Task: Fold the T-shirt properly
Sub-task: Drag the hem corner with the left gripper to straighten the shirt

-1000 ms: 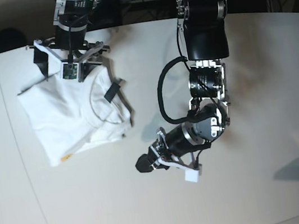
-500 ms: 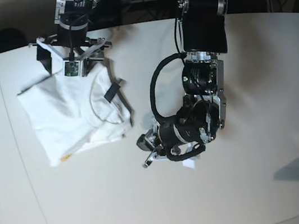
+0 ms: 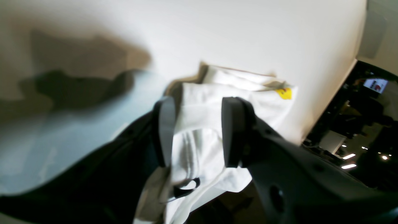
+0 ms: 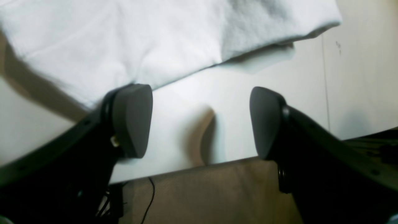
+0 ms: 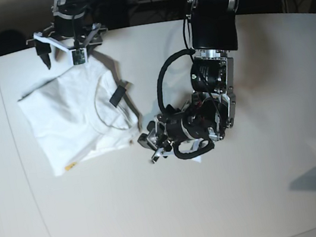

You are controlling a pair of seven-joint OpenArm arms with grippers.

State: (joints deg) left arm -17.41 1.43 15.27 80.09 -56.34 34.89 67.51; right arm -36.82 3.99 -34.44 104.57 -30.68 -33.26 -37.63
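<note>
Left claw (image 5: 152, 147): sitting just beside the T-shirt's (image 5: 73, 117) near right corner, low over the counter (image 5: 161, 214); its fingers (image 3: 234, 130) are standing partly apart, and no cloth is pinched between them. In the left wrist view the folded white cloth is showing through the gap, lying beyond the pads.
Right claw (image 5: 65, 43): hanging at the T-shirt's far edge, fingers (image 4: 132, 119) spread wide with nothing between them; bare counter is showing in the gap, and the cloth edge is lying just past the fingertips.
T-shirt: lying on the counter, partly folded, plain white side up, neck opening facing up.
Neck tag (image 5: 119, 96): small, black, sitting at the T-shirt's collar on its right side.
Yellow print (image 5: 68, 167): a small patch peeking out at the T-shirt's near left corner.
Counter: pale, carrying the T-shirt on its left half.
</note>
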